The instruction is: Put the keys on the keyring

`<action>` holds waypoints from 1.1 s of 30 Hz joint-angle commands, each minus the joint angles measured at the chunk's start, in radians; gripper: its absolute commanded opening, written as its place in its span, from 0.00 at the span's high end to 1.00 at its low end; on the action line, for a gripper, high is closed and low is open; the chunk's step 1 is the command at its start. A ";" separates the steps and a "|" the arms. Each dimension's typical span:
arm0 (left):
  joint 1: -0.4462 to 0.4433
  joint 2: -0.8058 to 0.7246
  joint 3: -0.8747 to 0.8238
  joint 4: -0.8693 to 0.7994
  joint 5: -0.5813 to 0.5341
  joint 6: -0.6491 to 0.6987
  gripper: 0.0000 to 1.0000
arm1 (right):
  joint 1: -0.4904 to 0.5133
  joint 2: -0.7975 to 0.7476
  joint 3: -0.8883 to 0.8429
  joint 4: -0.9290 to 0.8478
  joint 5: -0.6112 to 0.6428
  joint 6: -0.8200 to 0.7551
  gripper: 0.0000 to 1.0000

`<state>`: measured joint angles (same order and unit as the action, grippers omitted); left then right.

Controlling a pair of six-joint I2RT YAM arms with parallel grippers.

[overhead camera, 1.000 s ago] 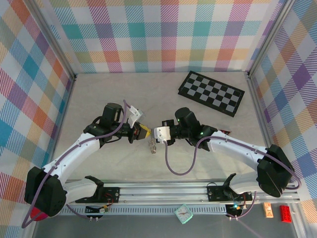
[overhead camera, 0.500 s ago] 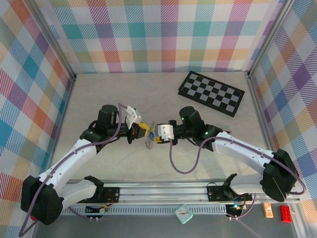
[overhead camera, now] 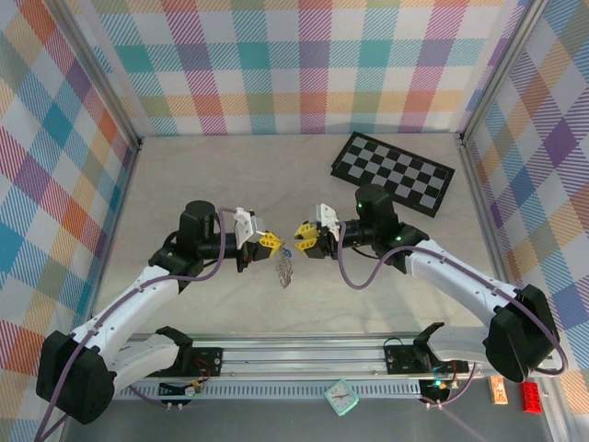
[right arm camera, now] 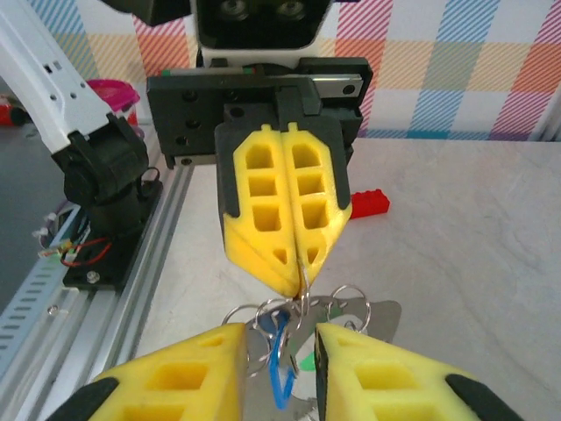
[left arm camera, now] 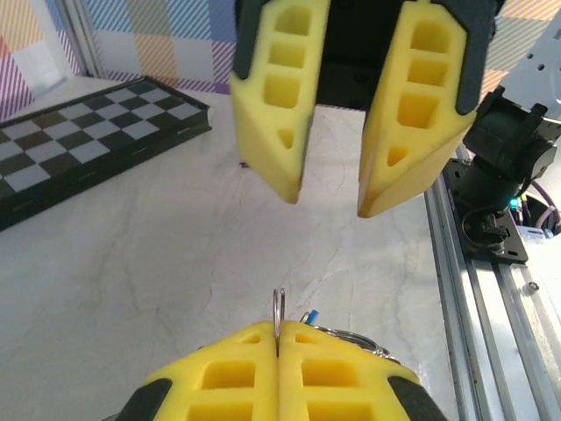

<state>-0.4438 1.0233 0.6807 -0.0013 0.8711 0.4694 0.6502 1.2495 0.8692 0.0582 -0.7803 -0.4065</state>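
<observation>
Pale bench point(overhead camera: 184, 175), plaid walls. Left hand point(overhead camera: 270, 241) clenched on keyring point(left arm camera: 278, 305), keys point(overhead camera: 284, 270) hanging; right hand point(overhead camera: 302, 234) released, empty. Remaining keys: cannot tell.

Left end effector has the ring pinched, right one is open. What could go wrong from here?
The left end effector grips the keyring only by its thin edge; it could slip or twist out. The keys dangle loose below, so the open right end effector might snag or miss them.

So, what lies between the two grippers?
The keyring, pinched in the left gripper, hangs before the open right gripper; the top view shows it.
</observation>
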 commanded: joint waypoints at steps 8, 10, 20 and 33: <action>-0.015 -0.017 -0.009 0.095 0.083 0.032 1.00 | 0.039 0.087 0.002 0.111 -0.050 0.054 0.73; -0.016 -0.017 -0.009 0.096 0.082 0.029 1.00 | 0.045 0.098 0.007 0.119 -0.053 0.054 0.74; -0.024 -0.020 -0.013 0.103 0.074 0.023 1.00 | 0.059 0.128 0.009 0.162 -0.053 0.072 0.85; -0.029 -0.025 0.004 0.039 -0.055 0.025 0.89 | 0.059 0.114 0.070 -0.029 -0.034 -0.053 1.00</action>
<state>-0.4618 1.0233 0.6701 0.0345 0.8623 0.4831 0.7002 1.3674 0.8860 0.1154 -0.7853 -0.3862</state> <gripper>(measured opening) 0.101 0.048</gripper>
